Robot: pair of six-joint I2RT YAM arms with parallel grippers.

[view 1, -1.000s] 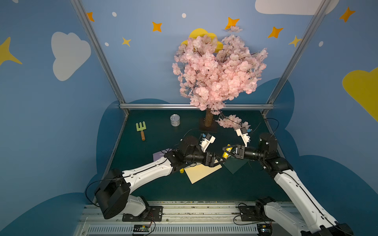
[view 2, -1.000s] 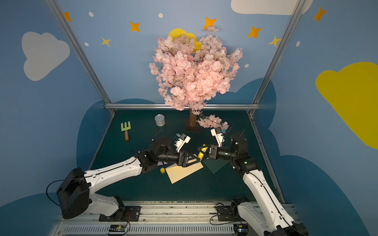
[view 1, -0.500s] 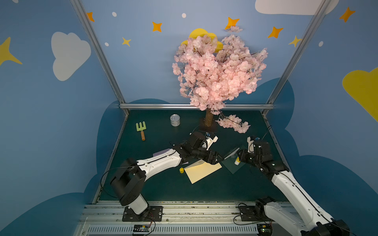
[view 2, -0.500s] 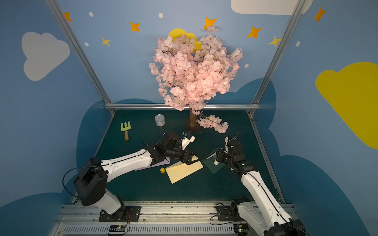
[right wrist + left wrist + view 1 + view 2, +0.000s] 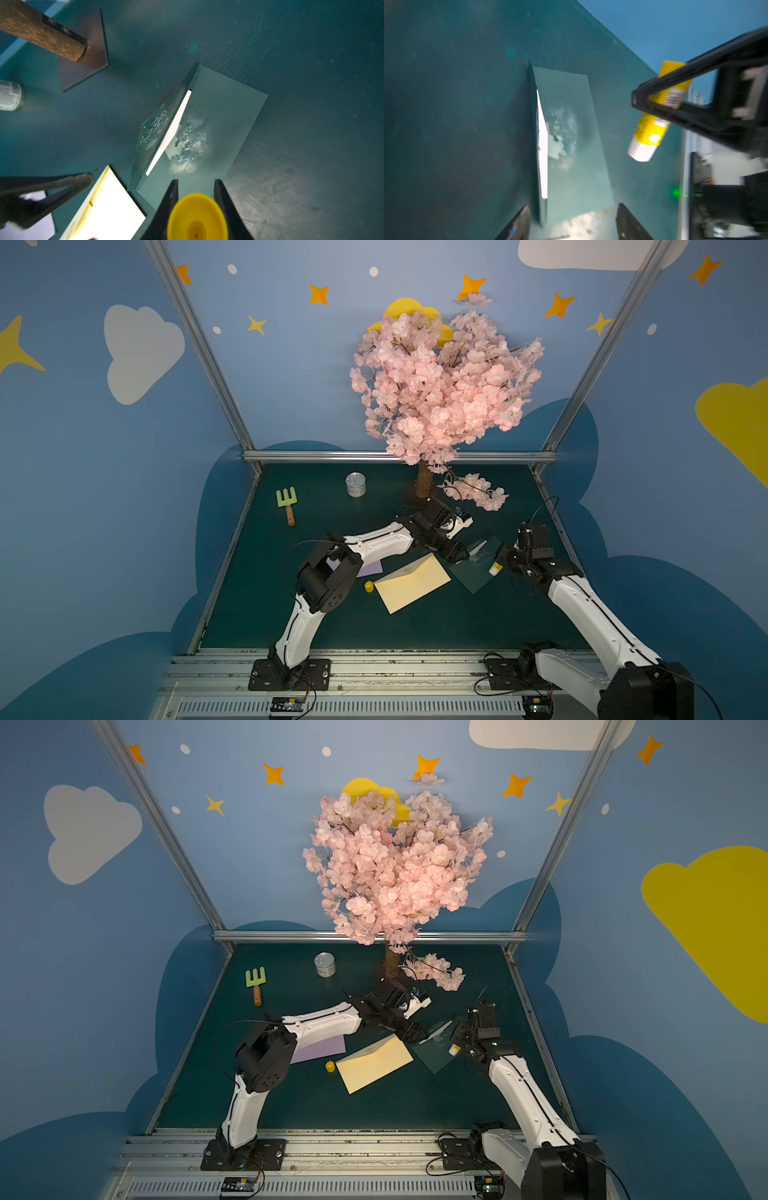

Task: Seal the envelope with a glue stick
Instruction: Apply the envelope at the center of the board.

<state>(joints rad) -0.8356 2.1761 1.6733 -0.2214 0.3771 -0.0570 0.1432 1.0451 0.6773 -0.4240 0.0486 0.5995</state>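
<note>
Gripping the short bright-yellow plastic glue stick (image 5: 494,569) around its barrel, the right gripper (image 5: 501,561) sits right of centre in both top views, jaws clenched on the tube. The stick is uncapped and its white tip points down at the right edge of the dark green paper envelope (image 5: 478,570). Whether the tip touches the paper cannot be told. From the right wrist, the round yellow base of the glue stick (image 5: 196,216) fills the gap between the 2 black fingers (image 5: 170,199).

That envelope (image 5: 224,116) lies flat on the dark green table mat (image 5: 291,614) with its flap standing up, a white sheet showing in the opening and whitish glue smears on both flap and body.

At the envelope's left end, the left gripper (image 5: 457,556) has its jaws released. In the left wrist view its 2 fingers (image 5: 521,220) stand apart, with the envelope's near edge between them.

Left of it lies a pale yellow paper envelope (image 5: 411,583), with a small round yellow cap (image 5: 368,586) just beside its left corner and a lilac paper sheet (image 5: 372,568) partly under the left arm. A silver tin can (image 5: 355,484), a green toy rake (image 5: 286,502) and a pink blossom tree (image 5: 444,385) stand towards the upper middle.
</note>
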